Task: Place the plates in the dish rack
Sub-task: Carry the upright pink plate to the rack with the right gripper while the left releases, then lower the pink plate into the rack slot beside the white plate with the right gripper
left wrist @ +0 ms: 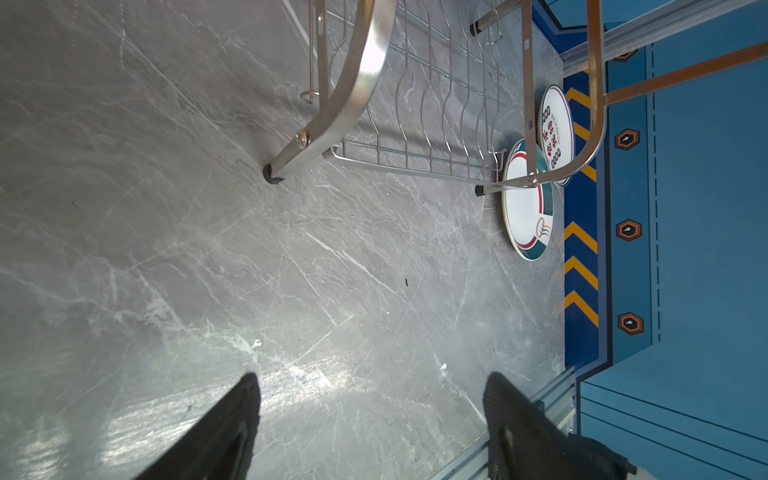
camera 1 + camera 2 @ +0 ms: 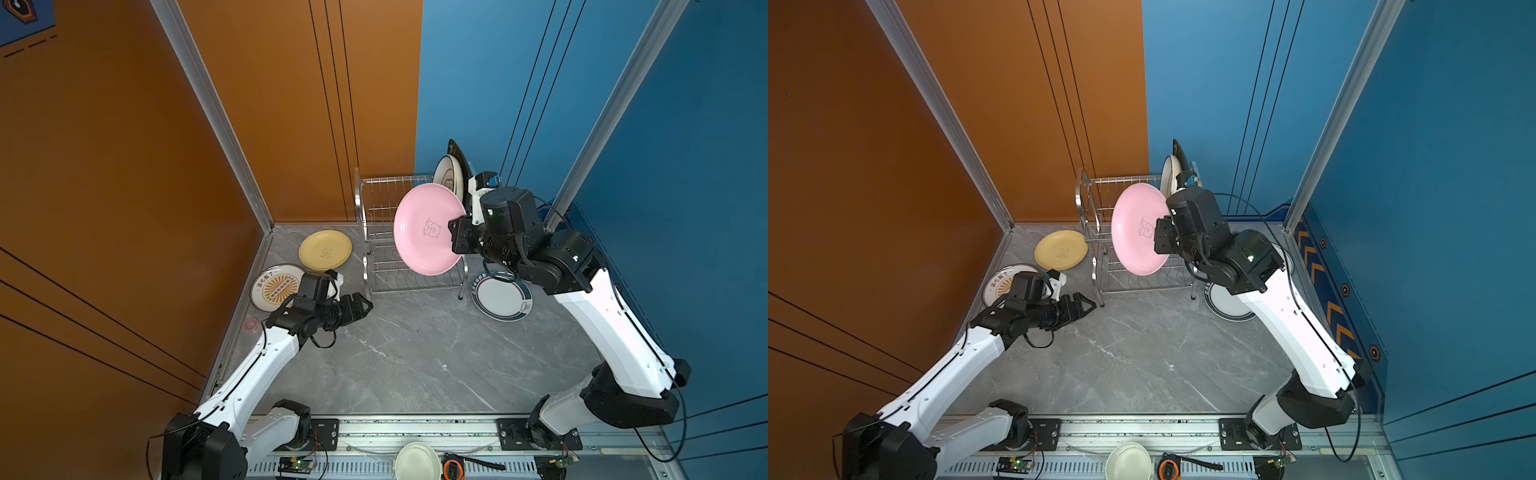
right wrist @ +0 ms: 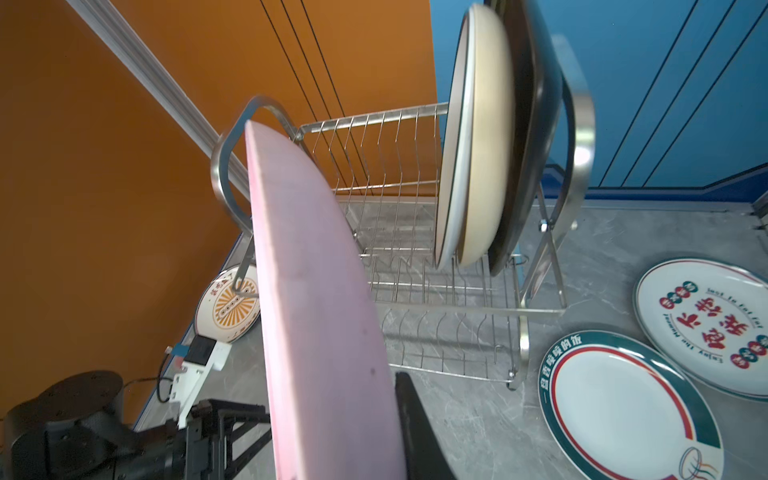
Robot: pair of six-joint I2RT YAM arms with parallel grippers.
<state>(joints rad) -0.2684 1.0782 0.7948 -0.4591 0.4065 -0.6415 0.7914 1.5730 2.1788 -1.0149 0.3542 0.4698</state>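
Cream plate [image 3: 484, 145] and black square plate [image 3: 528, 124] stand in the dish rack's [image 2: 360, 208] top tier. Right claw [image 2: 454, 235] clamps the pink plate [image 2: 424, 228] on edge over the rack; left claw [image 2: 366, 305] gapes empty above the surface [image 2: 415, 357].

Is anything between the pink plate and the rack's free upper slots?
Nothing visible. The right hand holds the pink plate on edge close to the rack. The upper slots beside the racked plates are bare wire.
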